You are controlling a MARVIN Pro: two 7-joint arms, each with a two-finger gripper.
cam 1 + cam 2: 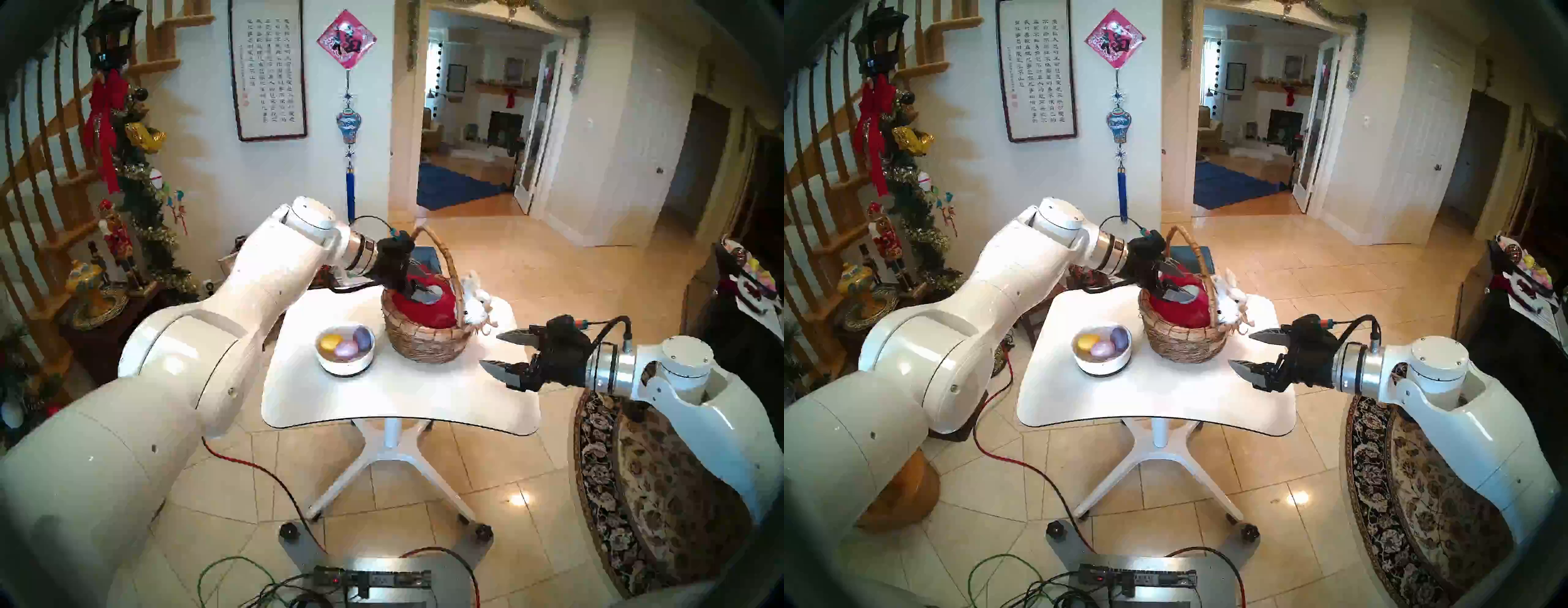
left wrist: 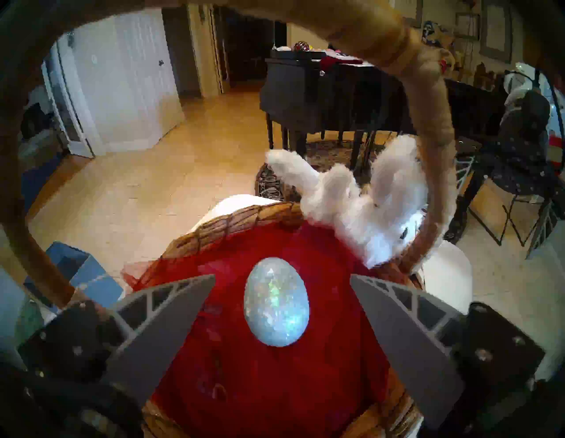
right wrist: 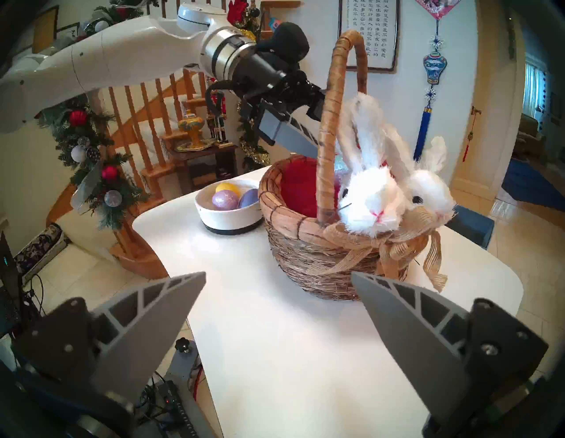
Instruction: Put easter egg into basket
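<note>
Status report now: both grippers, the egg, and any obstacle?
Left gripper open above basket. Silver egg lies free on red lining. Right gripper open, idle. Handle arches close overhead.

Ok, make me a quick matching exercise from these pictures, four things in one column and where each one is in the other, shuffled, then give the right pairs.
Things:
1. iridescent egg
2. purple egg
3. plush bunny
4. left tool

Places:
A. in the white bowl
B. open, over the basket
C. on the basket's rim, by the handle
D. lying on the red lining, free of both fingers

Pairs: 1-D, 2-A, 3-C, 4-B
</note>
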